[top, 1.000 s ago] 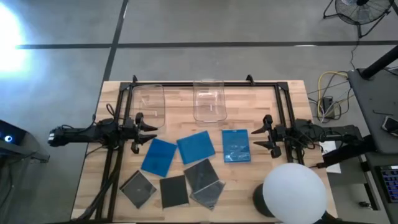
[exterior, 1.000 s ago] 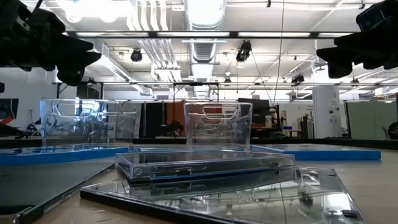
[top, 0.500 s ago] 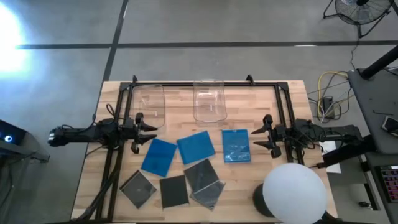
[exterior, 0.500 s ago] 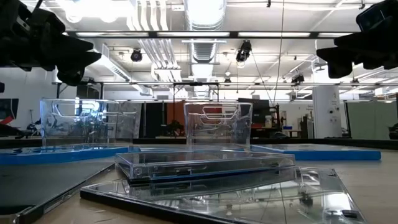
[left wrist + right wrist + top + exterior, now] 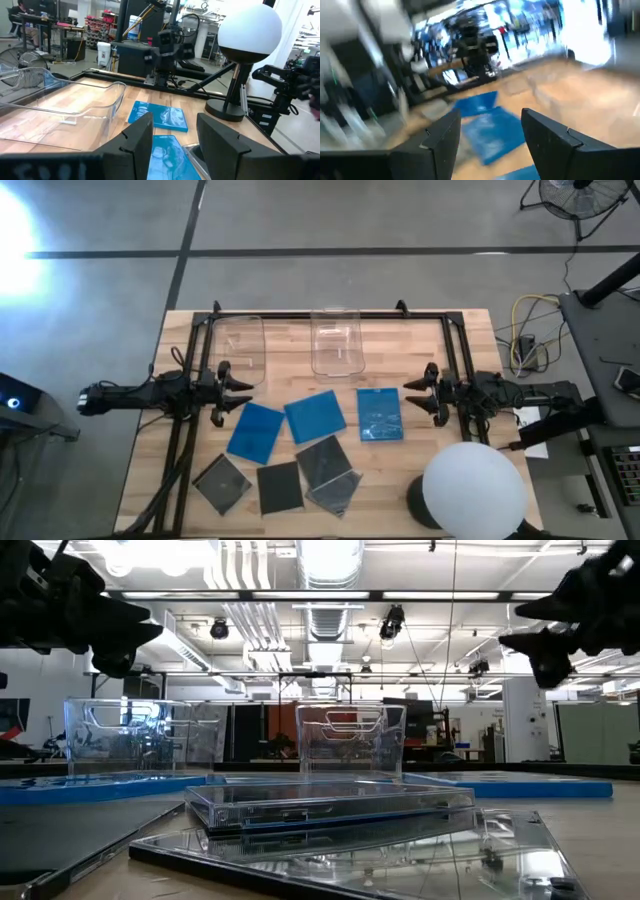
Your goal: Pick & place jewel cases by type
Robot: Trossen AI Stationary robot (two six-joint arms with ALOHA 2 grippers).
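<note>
Seven jewel cases lie flat on the wooden table in the high view. Three are bright blue: one (image 5: 255, 432), one (image 5: 315, 416) and a printed one (image 5: 379, 413). Several dark translucent ones lie nearer the near edge (image 5: 221, 483), (image 5: 279, 486), (image 5: 324, 459), (image 5: 335, 493); two of these overlap. My left gripper (image 5: 243, 387) hovers open at the left, beside the left blue case. My right gripper (image 5: 410, 393) hovers open just right of the printed blue case (image 5: 487, 132). Neither touches anything.
Two clear plastic bins stand near the far edge (image 5: 240, 348), (image 5: 335, 340). A black frame (image 5: 330, 314) runs along the far edge and down both sides of the table. A white globe lamp (image 5: 472, 490) stands at the near right corner.
My right gripper has shifted a little toward the table's left, toward the printed blue case, and sits slightly lower in the low view. Its fingers remain open. The cases have not moved.
</note>
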